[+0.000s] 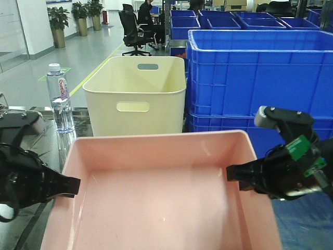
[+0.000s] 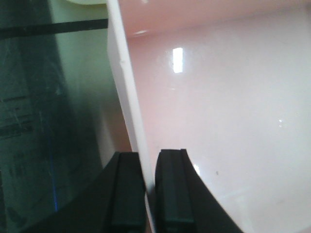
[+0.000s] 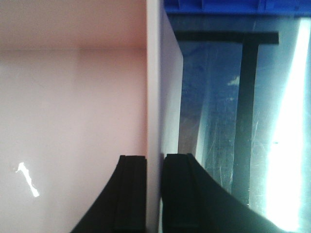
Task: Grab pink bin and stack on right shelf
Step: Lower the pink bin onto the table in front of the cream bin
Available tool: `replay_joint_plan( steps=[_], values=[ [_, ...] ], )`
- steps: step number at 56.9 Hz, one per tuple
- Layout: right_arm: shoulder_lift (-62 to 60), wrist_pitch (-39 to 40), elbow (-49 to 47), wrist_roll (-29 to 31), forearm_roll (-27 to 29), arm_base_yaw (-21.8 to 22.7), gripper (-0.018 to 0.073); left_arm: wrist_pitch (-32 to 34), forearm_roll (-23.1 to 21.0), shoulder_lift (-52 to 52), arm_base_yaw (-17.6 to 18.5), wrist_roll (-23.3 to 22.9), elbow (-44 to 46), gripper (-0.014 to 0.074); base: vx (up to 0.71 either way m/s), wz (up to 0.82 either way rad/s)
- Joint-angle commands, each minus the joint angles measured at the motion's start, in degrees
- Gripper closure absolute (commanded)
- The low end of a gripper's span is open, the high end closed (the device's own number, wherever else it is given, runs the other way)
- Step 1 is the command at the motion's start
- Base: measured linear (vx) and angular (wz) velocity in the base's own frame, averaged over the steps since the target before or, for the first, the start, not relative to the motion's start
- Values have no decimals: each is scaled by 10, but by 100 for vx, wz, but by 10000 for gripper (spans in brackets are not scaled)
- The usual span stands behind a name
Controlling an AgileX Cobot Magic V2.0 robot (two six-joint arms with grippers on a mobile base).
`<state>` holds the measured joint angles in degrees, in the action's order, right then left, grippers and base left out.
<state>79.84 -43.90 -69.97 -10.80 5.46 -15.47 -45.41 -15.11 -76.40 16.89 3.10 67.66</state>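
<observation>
Two walls of the pink bin (image 1: pixel 156 143), which fills the frame's lower centre, are pinched: the left gripper (image 1: pixel 73 186) clenches the left wall, the right gripper (image 1: pixel 232 173) the right wall, with the right shelf (image 3: pixel 218 121) just beside it.

The right claw (image 3: pixel 154 160) clamps the side wall of the pink bin (image 3: pixel 73 97).
</observation>
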Motion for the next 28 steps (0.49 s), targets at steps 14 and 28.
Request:
replay_joint_plan(
  steps=[14, 28],
  values=[
    [36, 45, -18, -17, 10, 6, 534, 71, 45, -43, -2, -2, 17, 556, 0, 0],
    [56, 50, -18, 0, 6, 6, 377, 89, 44, -68, -2, -2, 17, 379, 0, 0]
  ],
)
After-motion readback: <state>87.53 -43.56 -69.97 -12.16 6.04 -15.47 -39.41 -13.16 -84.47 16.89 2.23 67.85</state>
